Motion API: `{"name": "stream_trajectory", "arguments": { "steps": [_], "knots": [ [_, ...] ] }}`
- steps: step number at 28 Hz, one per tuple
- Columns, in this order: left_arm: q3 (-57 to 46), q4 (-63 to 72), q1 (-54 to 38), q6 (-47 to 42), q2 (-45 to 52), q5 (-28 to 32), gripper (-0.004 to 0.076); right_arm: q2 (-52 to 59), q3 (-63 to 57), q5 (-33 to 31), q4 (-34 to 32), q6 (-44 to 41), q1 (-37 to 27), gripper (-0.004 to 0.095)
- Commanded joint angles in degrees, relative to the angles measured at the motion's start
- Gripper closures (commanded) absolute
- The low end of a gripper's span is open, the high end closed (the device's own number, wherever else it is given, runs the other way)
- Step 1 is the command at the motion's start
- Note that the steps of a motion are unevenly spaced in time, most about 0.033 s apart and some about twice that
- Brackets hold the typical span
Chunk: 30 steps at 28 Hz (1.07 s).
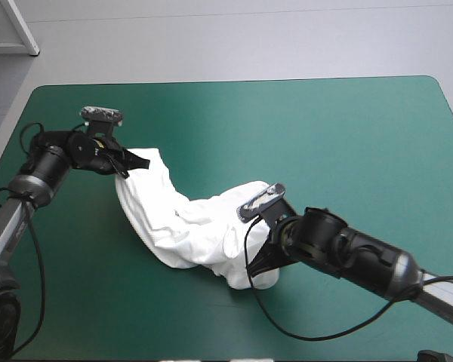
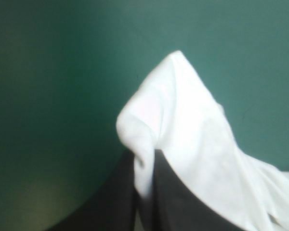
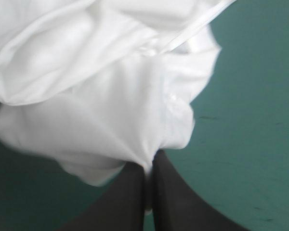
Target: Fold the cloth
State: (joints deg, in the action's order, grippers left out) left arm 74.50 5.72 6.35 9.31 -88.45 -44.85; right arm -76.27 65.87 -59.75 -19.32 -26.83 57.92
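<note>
The teal-green cover [image 1: 325, 136] spread over the whole table, and the white T-shirt [image 1: 189, 222] lay on it as a long, crumpled band, left of the middle and toward the near edge. The band ran in a curve between my two arms, its far end at my left gripper [image 1: 136, 164] and its near end at my right gripper [image 1: 258, 262].

My left gripper was pinching the far end of the T-shirt. In the left wrist view my black fingers were all but pressed together with a fold of cloth caught between them, and the fabric rose ahead of them in a soft peak before falling away to one side over the cover.

My right gripper was clamped on the near end in the same way. In the right wrist view the black fingers met with a thin bunch of white cloth between them, and the rest of the shirt bulged ahead in rumpled folds, with a hem running across it. The middle of the band rested on the cover between my arms.
</note>
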Motion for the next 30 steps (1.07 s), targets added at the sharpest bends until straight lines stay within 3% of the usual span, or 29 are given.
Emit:
{"name": "stream_trajectory", "arguments": {
  "steps": [1, 4, 11, 15, 19, 30],
  "knots": [
    [8.63, -0.27, -0.01, -0.12, 6.68, -4.57, 0.0732, 5.22, 9.66, -6.69, -8.25, -0.17, -0.25, 0.0923],
    [18.78, -0.27, -0.01, 1.46, 9.67, -11.56, 0.0732, 7.59, 20.44, -11.77, -14.91, 2.44, -0.29, 0.0923],
    [42.37, -1.71, -0.01, 2.27, 12.55, -20.97, 0.0732, 8.62, 41.51, -11.77, -22.13, 9.3, -0.29, 0.0923],
    [52.99, -11.53, -0.01, 1.44, 13.05, -24.63, 0.0732, 8.73, 49.72, -11.77, -25.87, 12.81, -0.29, 0.0923],
    [56.63, -24.2, -0.01, -3.8, 13.89, -29.12, 0.0732, 9.24, 55.29, -11.77, -28.22, 15.43, -0.29, 0.0923],
    [56.52, -18.32, -0.01, -2.87, 21.46, -29.01, 0.0732, 9.77, 56.7, -11.77, -20.11, 15.8, -0.29, 0.0922]
  ]
}}
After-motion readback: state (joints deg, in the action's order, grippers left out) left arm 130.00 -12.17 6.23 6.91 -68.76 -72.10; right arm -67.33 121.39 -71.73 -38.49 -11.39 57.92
